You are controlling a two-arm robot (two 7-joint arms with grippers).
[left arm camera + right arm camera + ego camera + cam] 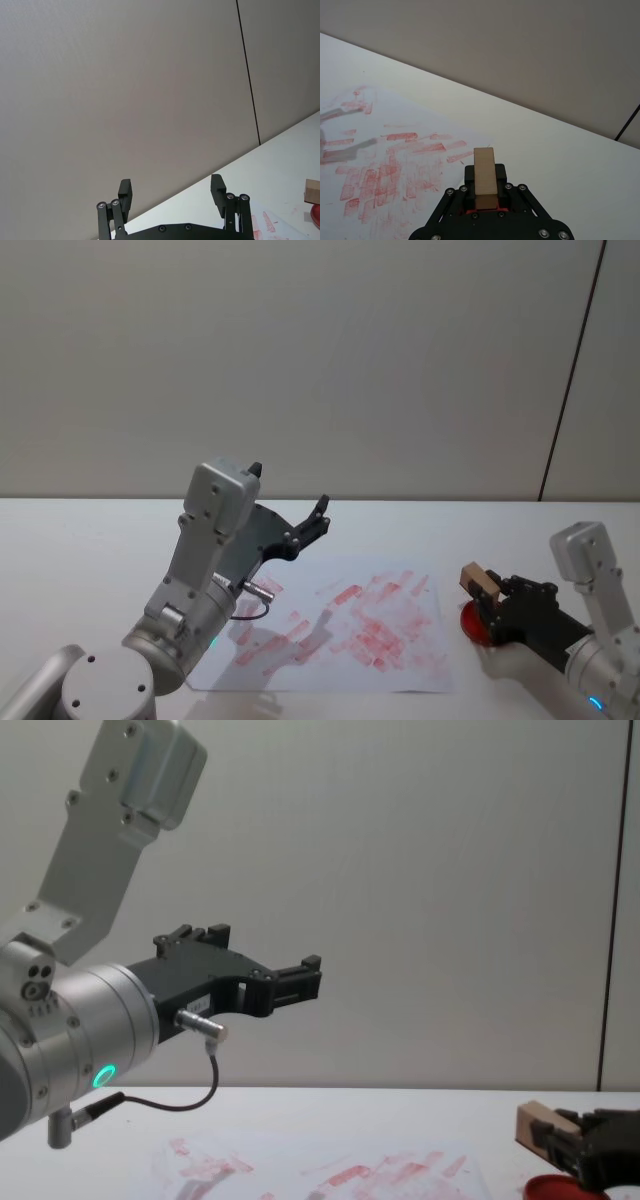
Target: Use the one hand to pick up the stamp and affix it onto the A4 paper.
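The stamp (480, 580), a pale wooden block, is held in my right gripper (487, 592), which is shut on it just above the round red ink pad (470, 626). This sits off the right edge of the A4 paper (340, 625), a white sheet covered in red marks. The right wrist view has the stamp (485, 172) upright between the black fingers (500, 172), the paper (395, 165) beyond it. From the chest view the stamp (534, 1126) hangs over the pad (560, 1188). My left gripper (288, 490) is raised open above the paper's left side, holding nothing.
A white table (80, 540) runs to a plain grey wall. The left arm's silver wrist (90, 1030), with a green light and a dangling cable, hangs over the paper's near left part. A dark seam (570, 370) runs down the wall at the right.
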